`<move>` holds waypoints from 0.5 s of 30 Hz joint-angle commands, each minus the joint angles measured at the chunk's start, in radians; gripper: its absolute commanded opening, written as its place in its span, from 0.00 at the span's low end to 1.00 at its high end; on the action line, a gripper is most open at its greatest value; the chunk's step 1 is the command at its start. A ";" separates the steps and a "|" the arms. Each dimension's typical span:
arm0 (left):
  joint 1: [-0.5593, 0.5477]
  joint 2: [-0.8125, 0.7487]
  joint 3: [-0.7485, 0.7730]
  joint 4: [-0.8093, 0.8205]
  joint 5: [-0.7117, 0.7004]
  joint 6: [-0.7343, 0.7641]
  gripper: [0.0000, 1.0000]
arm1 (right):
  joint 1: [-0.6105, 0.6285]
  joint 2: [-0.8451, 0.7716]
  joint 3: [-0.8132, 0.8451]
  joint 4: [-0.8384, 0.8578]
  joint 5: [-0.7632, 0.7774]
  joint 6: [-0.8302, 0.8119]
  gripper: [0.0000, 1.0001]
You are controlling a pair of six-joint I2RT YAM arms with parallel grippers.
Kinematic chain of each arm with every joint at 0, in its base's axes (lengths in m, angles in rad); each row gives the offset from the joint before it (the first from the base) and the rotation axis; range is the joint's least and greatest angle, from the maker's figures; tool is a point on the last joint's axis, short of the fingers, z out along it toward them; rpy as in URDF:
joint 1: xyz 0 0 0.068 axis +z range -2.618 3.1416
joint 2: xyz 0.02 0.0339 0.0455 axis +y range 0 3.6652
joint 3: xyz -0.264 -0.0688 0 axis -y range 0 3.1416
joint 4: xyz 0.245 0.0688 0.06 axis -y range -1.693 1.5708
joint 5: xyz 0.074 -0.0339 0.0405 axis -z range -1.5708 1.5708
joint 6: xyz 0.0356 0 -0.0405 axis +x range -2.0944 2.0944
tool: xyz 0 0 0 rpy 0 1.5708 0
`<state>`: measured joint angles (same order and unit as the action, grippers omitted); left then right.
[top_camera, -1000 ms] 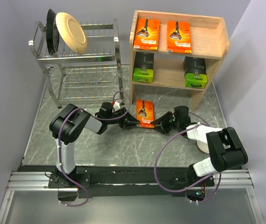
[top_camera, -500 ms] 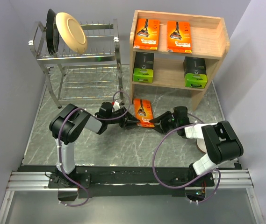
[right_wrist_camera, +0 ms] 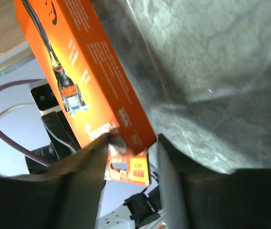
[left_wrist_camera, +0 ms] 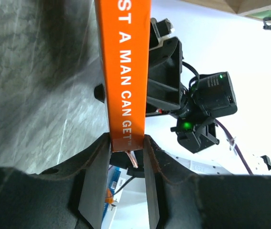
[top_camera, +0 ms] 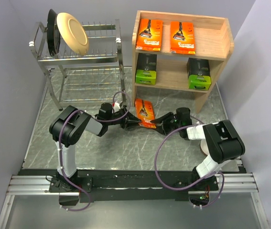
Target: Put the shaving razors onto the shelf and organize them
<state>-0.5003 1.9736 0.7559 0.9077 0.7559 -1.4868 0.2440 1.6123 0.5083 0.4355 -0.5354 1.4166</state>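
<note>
One orange razor pack (top_camera: 145, 113) is held up off the grey table (top_camera: 78, 143) in front of the wooden shelf (top_camera: 223, 33), tilted. My left gripper (top_camera: 134, 123) is shut on its near end from the left; in the left wrist view both fingers (left_wrist_camera: 147, 157) press the pack's narrow edge (left_wrist_camera: 125, 71). My right gripper (top_camera: 156, 122) is part open around the pack's hang-tab corner (right_wrist_camera: 125, 124) from the right. Two orange packs (top_camera: 149, 35) (top_camera: 182, 37) lie on the shelf's top. Two black packs with green ends (top_camera: 146, 68) (top_camera: 198, 73) stand on the lower tier.
A chrome dish rack (top_camera: 78, 57) holding a cream plate (top_camera: 72, 32) and a dark one stands at the back left, close beside the shelf. A white round object (top_camera: 204, 147) lies under my right forearm. Grey walls close in on both sides.
The orange pack has shifted slightly left and toward the shelf, its top swinging left. Both grippers moved with it, and the right one stayed at about the same height.
</note>
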 commanded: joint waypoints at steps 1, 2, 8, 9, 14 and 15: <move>0.005 -0.044 0.005 0.089 0.059 -0.043 0.36 | 0.003 0.024 0.039 0.026 0.015 0.021 0.57; 0.008 -0.047 0.006 0.091 0.060 -0.044 0.37 | 0.001 0.024 0.035 0.022 0.018 0.022 0.59; 0.006 -0.073 -0.007 0.095 0.051 -0.072 0.37 | 0.020 0.024 0.045 0.029 0.023 0.051 0.60; 0.008 -0.078 -0.018 0.097 0.051 -0.075 0.37 | 0.021 0.024 0.053 0.040 0.022 0.051 0.58; 0.008 -0.094 -0.030 0.100 0.051 -0.081 0.37 | 0.026 0.020 0.082 0.058 0.009 0.042 0.38; 0.009 -0.093 -0.030 0.105 0.052 -0.085 0.37 | 0.026 0.014 0.082 0.066 0.008 0.039 0.36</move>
<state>-0.4808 1.9415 0.7330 0.9195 0.7544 -1.5497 0.2573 1.6272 0.5392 0.4534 -0.5365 1.4624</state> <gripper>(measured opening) 0.376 0.425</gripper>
